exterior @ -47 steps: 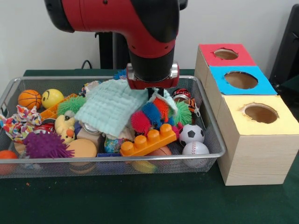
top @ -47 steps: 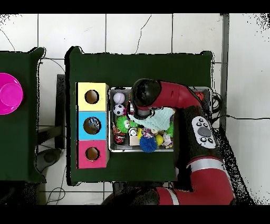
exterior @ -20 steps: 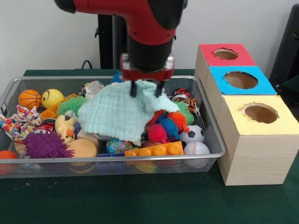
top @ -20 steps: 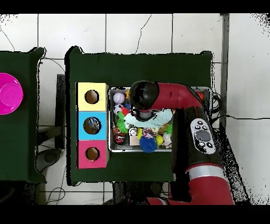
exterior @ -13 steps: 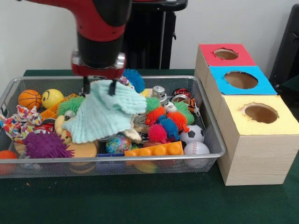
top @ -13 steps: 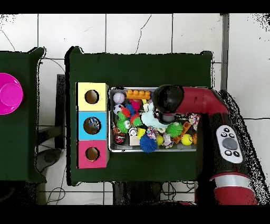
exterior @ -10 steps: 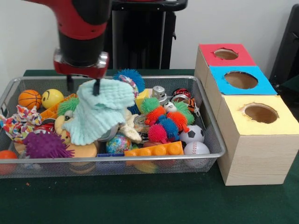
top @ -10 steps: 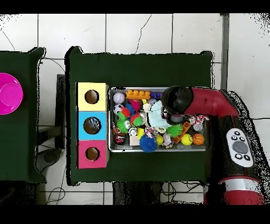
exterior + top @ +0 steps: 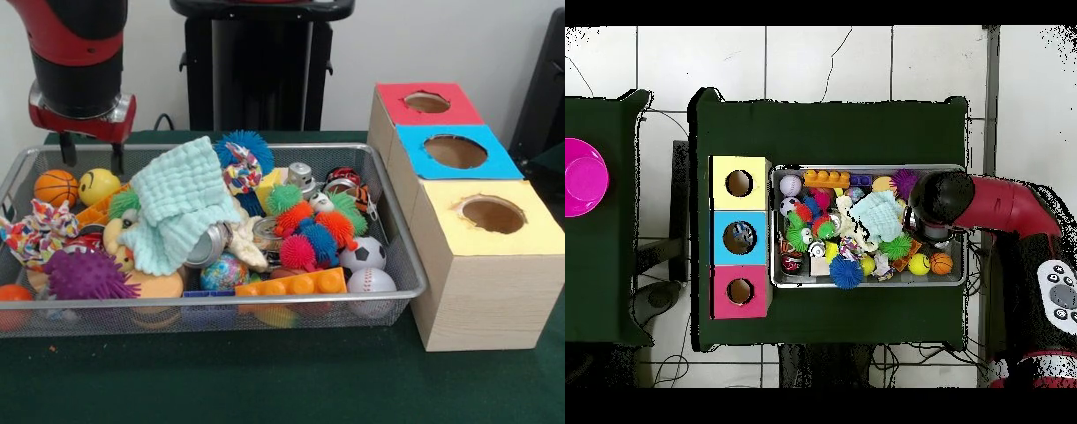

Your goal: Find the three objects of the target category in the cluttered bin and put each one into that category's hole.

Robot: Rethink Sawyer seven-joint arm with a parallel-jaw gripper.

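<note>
Cloth [image 9: 181,212] (crumpled) beside empty, open end effector [image 9: 91,157]

My arm [image 9: 78,40] reads as glossy red shell over a black cylindrical wrist section. Just above the jaws sits a red collar with a silver screw block on its side — two thin black fingers [image 9: 116,157] hang below it. From overhead I see red casing, a black rounded joint cap [image 9: 936,196], and a grey button pad [image 9: 1059,289].
</note>
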